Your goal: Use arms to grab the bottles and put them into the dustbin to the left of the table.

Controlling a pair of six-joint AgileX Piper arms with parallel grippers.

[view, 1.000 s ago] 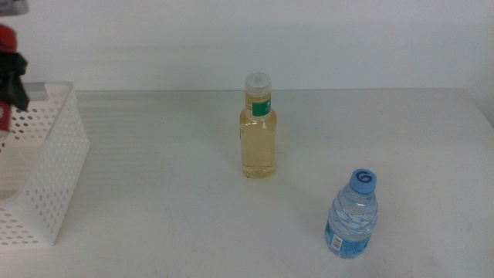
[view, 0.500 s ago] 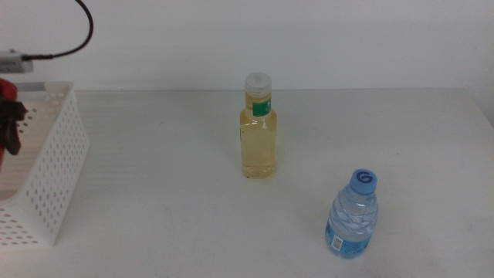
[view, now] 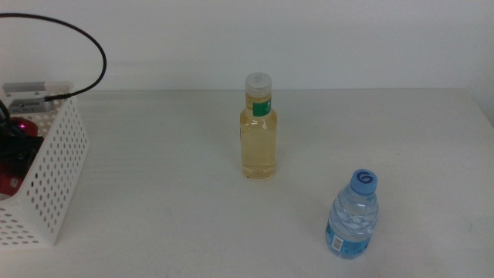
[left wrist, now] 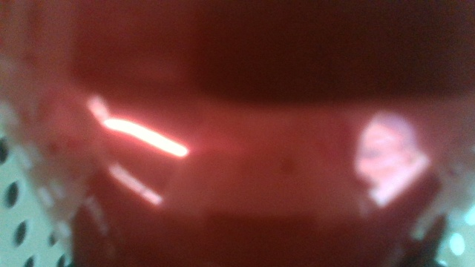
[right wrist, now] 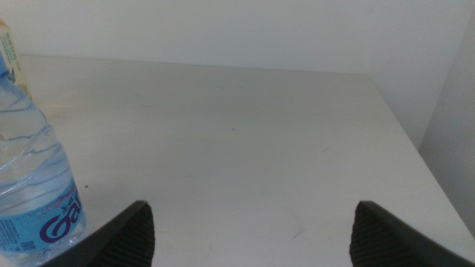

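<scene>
My left gripper (view: 18, 148) is down inside the white perforated dustbin (view: 60, 166) at the table's left edge, shut on the red bottle. The red bottle fills the blurred left wrist view (left wrist: 237, 148), and the jaws themselves are hidden there. The yellow-liquid bottle (view: 258, 127) stands upright mid-table. The blue-capped water bottle (view: 353, 216) stands upright at the front right and also shows in the right wrist view (right wrist: 30, 193). My right gripper (right wrist: 256, 237) is open and empty, over the table beside the water bottle, out of the middle view.
The left arm's white housing (view: 27, 91) and black cable (view: 93, 38) rise above the dustbin. The off-white table (view: 170, 216) ends at a white wall behind. Its right edge shows in the right wrist view (right wrist: 415, 148).
My left gripper has gone down into the dustbin with the red bottle. The housing and cable have come into view above it. Both bottles on the table have stayed put.
</scene>
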